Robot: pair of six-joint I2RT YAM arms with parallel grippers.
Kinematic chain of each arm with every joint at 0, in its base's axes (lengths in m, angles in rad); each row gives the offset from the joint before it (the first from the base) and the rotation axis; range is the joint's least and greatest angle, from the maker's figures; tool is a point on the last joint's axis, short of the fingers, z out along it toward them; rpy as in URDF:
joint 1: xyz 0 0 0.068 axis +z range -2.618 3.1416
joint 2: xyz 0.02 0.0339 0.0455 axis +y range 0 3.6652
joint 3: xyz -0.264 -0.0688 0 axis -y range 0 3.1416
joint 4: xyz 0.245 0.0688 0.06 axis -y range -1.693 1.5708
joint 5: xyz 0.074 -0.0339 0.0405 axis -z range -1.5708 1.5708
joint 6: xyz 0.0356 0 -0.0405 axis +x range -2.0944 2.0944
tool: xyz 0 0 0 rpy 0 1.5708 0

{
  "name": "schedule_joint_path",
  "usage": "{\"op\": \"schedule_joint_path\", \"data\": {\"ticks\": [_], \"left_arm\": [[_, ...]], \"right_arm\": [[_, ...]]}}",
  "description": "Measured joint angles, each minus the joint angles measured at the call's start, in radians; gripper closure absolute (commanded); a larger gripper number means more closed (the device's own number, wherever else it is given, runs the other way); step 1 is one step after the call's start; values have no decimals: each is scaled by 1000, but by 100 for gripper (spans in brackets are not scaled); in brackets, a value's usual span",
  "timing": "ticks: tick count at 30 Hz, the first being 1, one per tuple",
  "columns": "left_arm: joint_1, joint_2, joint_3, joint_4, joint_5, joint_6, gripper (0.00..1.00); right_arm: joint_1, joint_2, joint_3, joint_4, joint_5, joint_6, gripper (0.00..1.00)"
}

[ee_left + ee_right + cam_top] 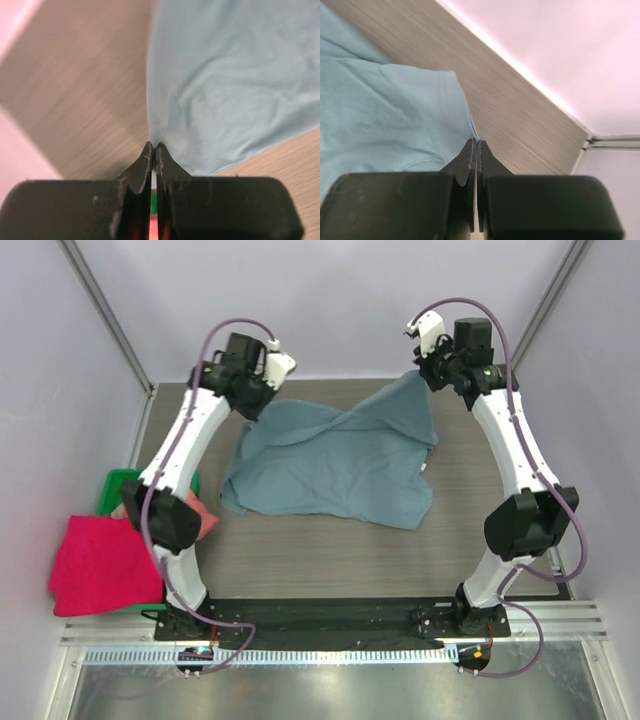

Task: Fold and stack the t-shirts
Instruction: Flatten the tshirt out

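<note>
Top view: left claw (154, 150) and right claw (476, 145) sit under their wrist housings, tips not visible. Bin (118, 480) is mostly covered by the left arm (180, 455) and crimson shirt (100, 565); only a sliver of the salmon shirt (205, 515) shows past the elbow.

Left wrist: blue shirt (225, 85) cut off top and right, table (85, 100) blurred, cloth between tips hidden.

Right wrist: shirt cut off left, blurred top-left, pinched edge hidden.

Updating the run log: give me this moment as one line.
left tool: shut on blue shirt, far-left corner | right tool: shut on blue shirt, far-right corner | red shirt: at left side, untouched
</note>
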Motion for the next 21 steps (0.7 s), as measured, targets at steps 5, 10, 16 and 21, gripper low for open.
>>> {"op": "schedule_joint_path", "data": {"ticks": [5,10,16,21], "left_arm": [[7,-220,-35,-15,-25,31,100],[-14,-435,-151,-39,-12,33,100],[-13,-610,-229,-56,35,56,100],[-13,-677,-297,-10,42,96,100]], "right_arm": [[0,-208,-38,-47,29,-7,99],[0,-505,-35,-138,50,-7,99],[1,-639,76,-222,86,-13,99],[1,-636,-10,-160,144,-54,99]]}}
